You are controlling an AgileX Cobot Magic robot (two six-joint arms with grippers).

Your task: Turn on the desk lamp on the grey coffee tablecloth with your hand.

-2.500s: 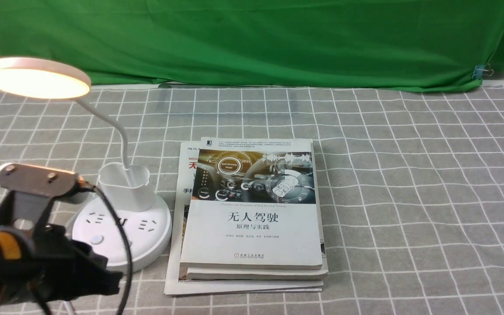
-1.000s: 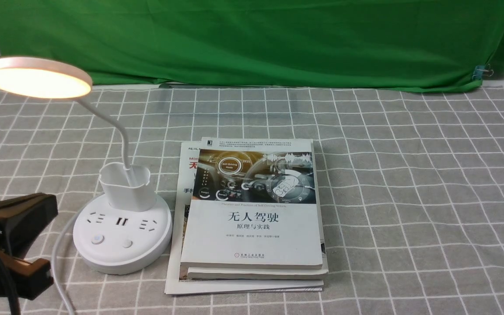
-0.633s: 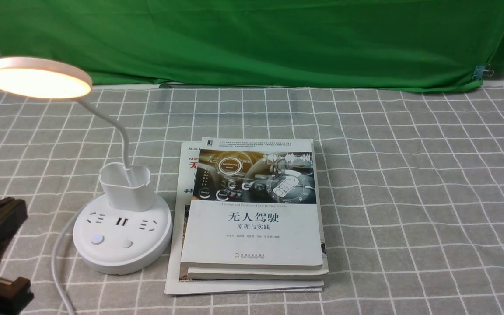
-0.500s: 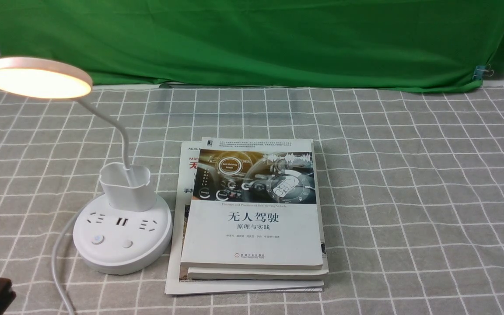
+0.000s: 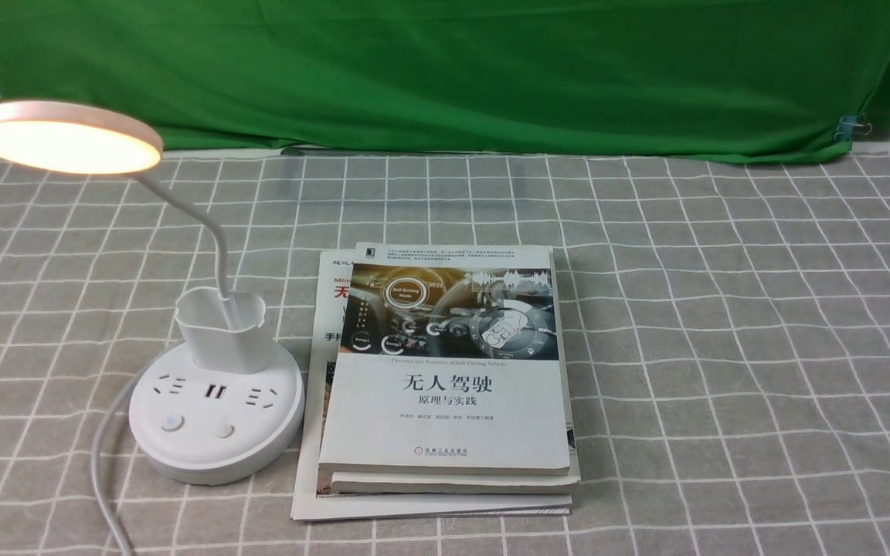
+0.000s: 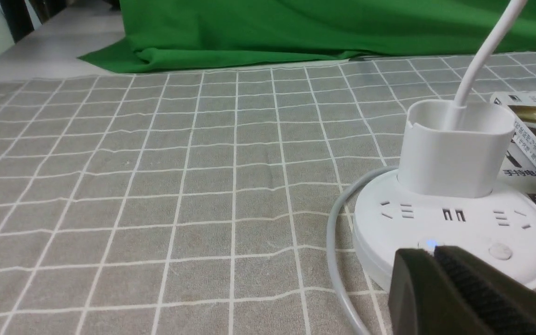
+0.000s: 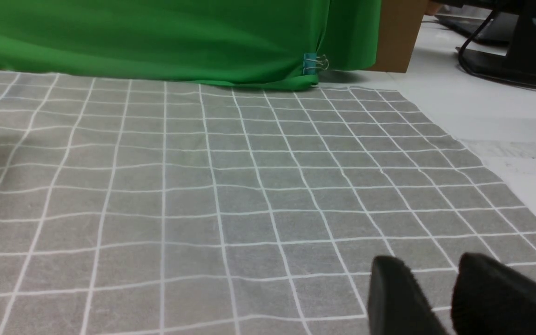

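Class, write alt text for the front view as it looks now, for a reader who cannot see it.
A lit white desk lamp stands on the left of a grey gridded tablecloth. To its right, a self-driving book tops a small stack, and a green cloth hangs behind.

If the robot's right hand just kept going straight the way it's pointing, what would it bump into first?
Probably the grey tablecloth, if the right hand tilts downward; if level, perhaps the green cloth beyond. Its height and tilt are hard to judge, but nothing else shows in between.
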